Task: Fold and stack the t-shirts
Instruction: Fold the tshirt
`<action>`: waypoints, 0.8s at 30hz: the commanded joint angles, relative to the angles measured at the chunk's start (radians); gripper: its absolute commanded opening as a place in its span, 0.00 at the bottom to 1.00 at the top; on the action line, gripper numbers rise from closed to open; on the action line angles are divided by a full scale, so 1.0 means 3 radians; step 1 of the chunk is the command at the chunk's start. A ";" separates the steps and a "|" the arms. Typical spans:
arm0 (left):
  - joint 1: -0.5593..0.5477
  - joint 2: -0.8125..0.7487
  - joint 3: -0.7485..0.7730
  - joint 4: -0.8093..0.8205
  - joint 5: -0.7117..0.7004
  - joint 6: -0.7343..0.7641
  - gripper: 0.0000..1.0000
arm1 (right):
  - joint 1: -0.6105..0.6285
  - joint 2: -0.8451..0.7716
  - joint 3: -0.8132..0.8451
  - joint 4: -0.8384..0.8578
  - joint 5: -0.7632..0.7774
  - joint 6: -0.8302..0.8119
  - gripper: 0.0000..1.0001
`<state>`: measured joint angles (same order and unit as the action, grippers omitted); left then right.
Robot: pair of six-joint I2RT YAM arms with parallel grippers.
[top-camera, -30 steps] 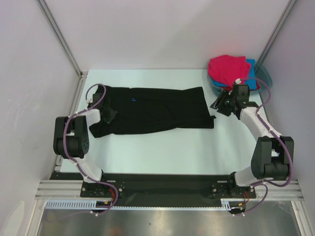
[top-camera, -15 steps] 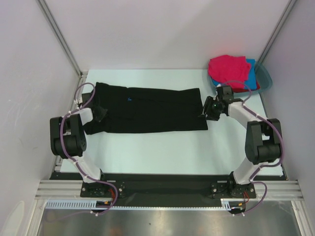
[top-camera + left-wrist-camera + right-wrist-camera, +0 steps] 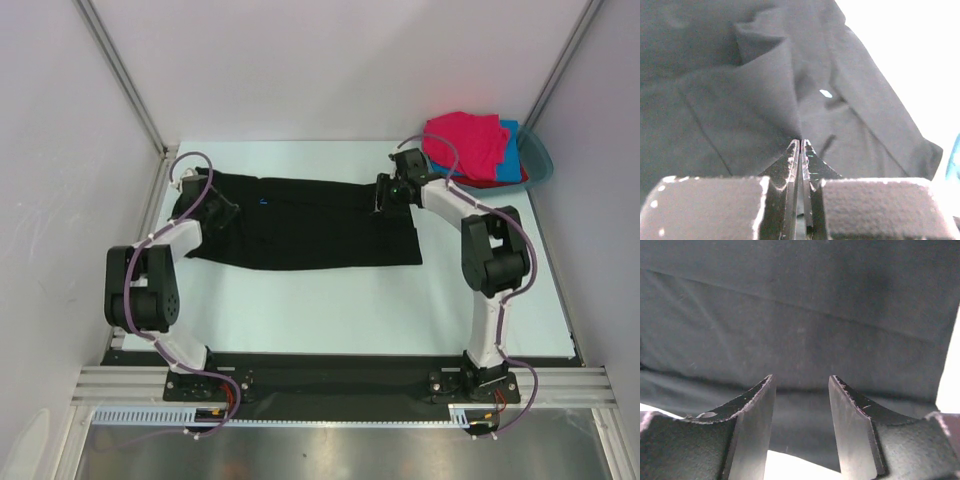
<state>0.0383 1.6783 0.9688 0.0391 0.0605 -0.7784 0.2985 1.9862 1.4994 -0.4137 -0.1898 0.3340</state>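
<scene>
The black t-shirt (image 3: pixel 300 225) lies spread lengthwise across the middle of the table. My left gripper (image 3: pixel 222 210) sits on its left end. In the left wrist view the jaws (image 3: pixel 801 142) are pressed almost together, and a ridge of black cloth (image 3: pixel 765 85) rises into their tips. My right gripper (image 3: pixel 383 193) hovers over the shirt's far right corner. It is open (image 3: pixel 801 377), with only flat black cloth (image 3: pixel 800 315) and a bit of white table beneath. A magenta-pink t-shirt (image 3: pixel 462 140) and a bright blue one (image 3: pixel 513 150) are heaped at the back right.
The heaped shirts fill a teal plastic basin (image 3: pixel 541 155) in the back right corner. White walls with metal posts (image 3: pixel 120 75) close in the table on the left, back and right. Bare white tabletop (image 3: pixel 320 310) runs between the black shirt and the arm bases.
My right gripper swung left from beside the basin, across the shirt's right end, to its far right corner. My left gripper moved toward the back with the shirt's left end, which shifted with it.
</scene>
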 commanded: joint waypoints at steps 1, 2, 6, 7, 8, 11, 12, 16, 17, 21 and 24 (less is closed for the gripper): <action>-0.0041 -0.0088 0.0084 0.0202 0.0044 -0.0115 0.08 | 0.0012 0.0271 0.0278 0.0024 0.0024 -0.0096 0.51; -0.0046 -0.0067 0.0115 0.0172 0.0024 -0.0115 0.08 | 0.0017 0.0394 0.0411 -0.0032 0.0029 -0.0101 0.51; -0.0046 -0.0102 0.0258 -0.0446 -0.0282 -0.0075 0.08 | 0.0043 0.0527 0.0550 -0.0088 0.0009 -0.0177 0.51; -0.0041 -0.0133 0.0253 -0.0513 -0.0374 -0.0074 0.09 | 0.0043 0.0533 0.0550 -0.0078 0.0004 -0.0183 0.51; -0.0041 -0.0204 0.0258 -0.0666 -0.0573 -0.0069 0.09 | 0.0038 0.0528 0.0540 -0.0053 -0.0001 -0.0183 0.51; -0.0046 -0.0271 0.0355 -0.0963 -0.1017 -0.0054 0.13 | 0.0038 0.0507 0.0514 -0.0027 -0.0022 -0.0183 0.51; -0.0041 -0.0266 0.0421 -0.1090 -0.1141 -0.0049 0.13 | 0.0038 0.0487 0.0494 -0.0027 -0.0027 -0.0183 0.51; -0.0041 -0.0215 0.0799 -0.1755 -0.1684 -0.0059 0.16 | 0.0033 0.0472 0.0478 -0.0022 -0.0042 -0.0198 0.52; -0.0036 -0.0220 0.0820 -0.1751 -0.1725 -0.0029 0.16 | 0.0038 0.0477 0.0478 -0.0007 -0.0058 -0.0203 0.51; -0.0041 -0.0450 0.0607 -0.1328 -0.1431 0.0124 0.16 | 0.0043 0.0507 0.0489 -0.0012 -0.0119 -0.0218 0.52; -0.0041 -0.0507 0.0529 -0.1021 -0.1286 0.0115 0.17 | 0.0048 0.0512 0.0483 -0.0012 -0.0139 -0.0213 0.52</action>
<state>0.0227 1.5871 1.1458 -0.3553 -0.3527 -0.7734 0.3065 2.1532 1.6108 -0.4305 -0.2115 0.2863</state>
